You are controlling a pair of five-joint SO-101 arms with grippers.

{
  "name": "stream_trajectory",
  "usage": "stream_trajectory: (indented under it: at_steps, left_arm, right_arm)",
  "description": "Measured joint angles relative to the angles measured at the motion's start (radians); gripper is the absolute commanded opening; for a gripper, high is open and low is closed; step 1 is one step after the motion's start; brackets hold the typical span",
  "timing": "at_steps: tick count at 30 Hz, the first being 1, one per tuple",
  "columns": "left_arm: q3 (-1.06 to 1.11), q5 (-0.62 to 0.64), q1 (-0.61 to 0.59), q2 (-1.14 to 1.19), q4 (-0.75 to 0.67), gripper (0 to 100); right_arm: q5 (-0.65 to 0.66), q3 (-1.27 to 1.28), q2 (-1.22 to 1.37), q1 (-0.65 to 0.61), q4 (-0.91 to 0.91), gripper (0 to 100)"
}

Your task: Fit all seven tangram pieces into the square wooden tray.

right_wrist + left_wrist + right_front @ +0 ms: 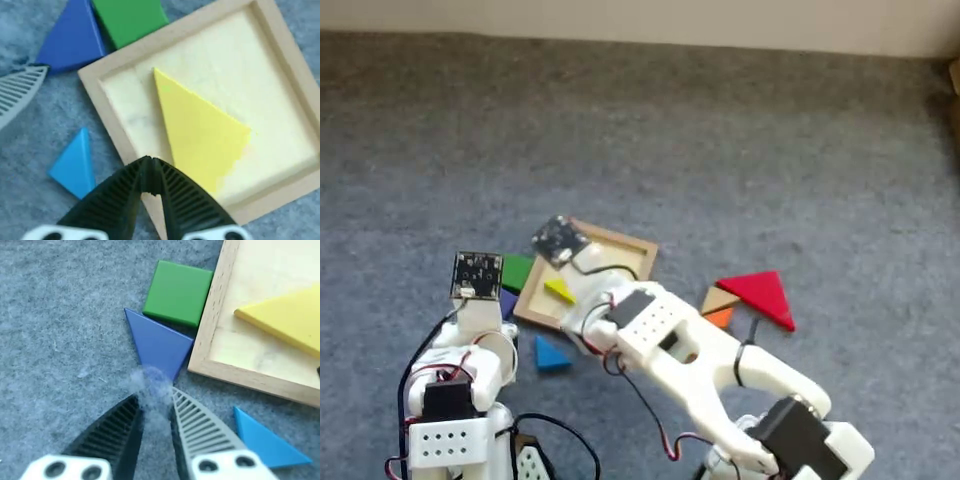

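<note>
A grey, felt-like carpet (720,130) is spread across the whole work surface, and its mottled, slightly fuzzy nap is seen up close in both wrist views. Along its far edge a pale, plain band (640,18) runs the full width. At the right-hand edge a small brown shape (954,85) is cut off and cannot be identified.

Tray (625,241) partly under right arm (672,342)
</note>
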Motion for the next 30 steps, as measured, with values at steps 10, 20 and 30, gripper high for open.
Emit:
stream_trajectory:
  at_steps: [10,20,30]
  left_arm:
    - [0.000,0.000,0.000,0.000,0.000,8]
    - [0.000,0.000,0.000,0.000,0.000,8]
    - [0.000,0.000,0.000,0.000,0.000,8]
  right_arm:
    - [0.000,0.000,-0.011,0.020,0.000,1.1]
    - [0.000,0.000,0.089,0.081,-0.160,1.1]
    - [0.066,-0.018,0.149,0.017,-0.083,1.1]
